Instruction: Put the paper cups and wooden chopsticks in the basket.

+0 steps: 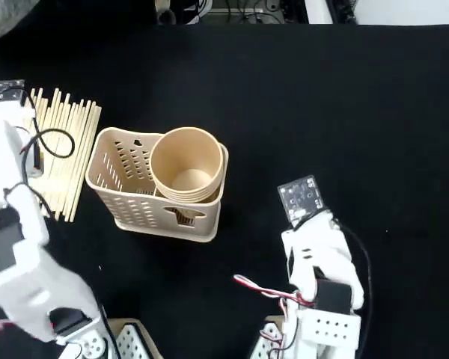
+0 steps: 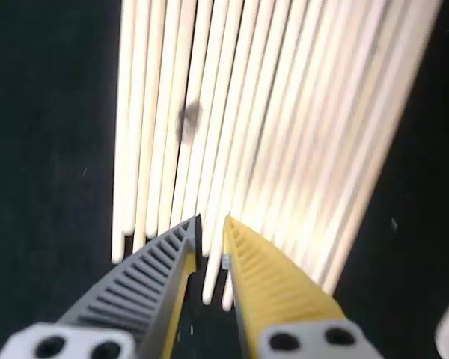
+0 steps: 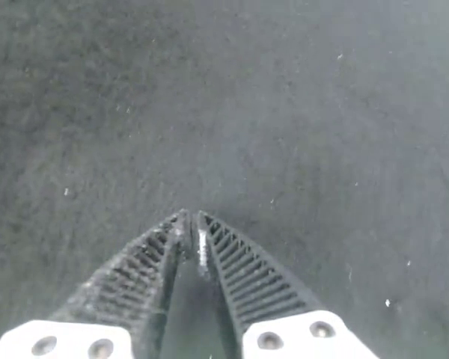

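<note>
- Your chopsticks (image 1: 60,149) are bare pale wood, matt.
- Your cups (image 1: 187,168) are brown paper, smooth and matt.
- Your basket (image 1: 120,168) is beige plastic with a faint sheen.
- Your tabletop (image 1: 322,97) is black cloth, matt and lint-flecked.
- Your left end effector (image 2: 211,221) and right end effector (image 3: 192,215) are ribbed plastic.

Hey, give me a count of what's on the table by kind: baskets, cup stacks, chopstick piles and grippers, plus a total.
Basket: 1
Cup stack, standing in the basket: 1
Chopstick pile, beside the basket: 1
Grippers: 2, the left gripper and the right gripper
Total: 5
</note>
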Robot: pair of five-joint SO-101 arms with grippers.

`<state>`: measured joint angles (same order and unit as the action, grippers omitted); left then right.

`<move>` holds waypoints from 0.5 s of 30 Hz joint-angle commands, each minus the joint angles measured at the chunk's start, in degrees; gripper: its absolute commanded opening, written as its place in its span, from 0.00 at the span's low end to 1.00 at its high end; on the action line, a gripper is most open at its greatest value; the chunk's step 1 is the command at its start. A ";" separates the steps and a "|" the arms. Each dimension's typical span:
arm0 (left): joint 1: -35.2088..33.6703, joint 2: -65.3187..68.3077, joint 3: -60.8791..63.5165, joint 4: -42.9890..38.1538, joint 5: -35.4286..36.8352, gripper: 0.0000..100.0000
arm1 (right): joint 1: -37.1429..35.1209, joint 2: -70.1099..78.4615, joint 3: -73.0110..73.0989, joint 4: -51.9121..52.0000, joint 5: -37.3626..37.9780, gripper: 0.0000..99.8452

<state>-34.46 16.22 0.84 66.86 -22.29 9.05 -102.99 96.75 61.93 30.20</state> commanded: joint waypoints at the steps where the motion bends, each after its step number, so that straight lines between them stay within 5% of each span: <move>1: 0.84 7.03 -9.01 -0.26 -0.26 0.08 | -0.79 -4.44 -0.31 1.85 0.62 0.01; 8: 1.27 17.49 -16.22 -0.18 -0.62 0.08 | -0.79 -4.00 -0.31 1.49 0.70 0.01; 15: 1.01 22.95 -16.48 1.32 -9.23 0.13 | -0.97 -4.00 -0.31 1.58 0.79 0.01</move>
<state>-34.11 37.67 -15.78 67.38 -29.14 8.79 -103.08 96.75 63.34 30.29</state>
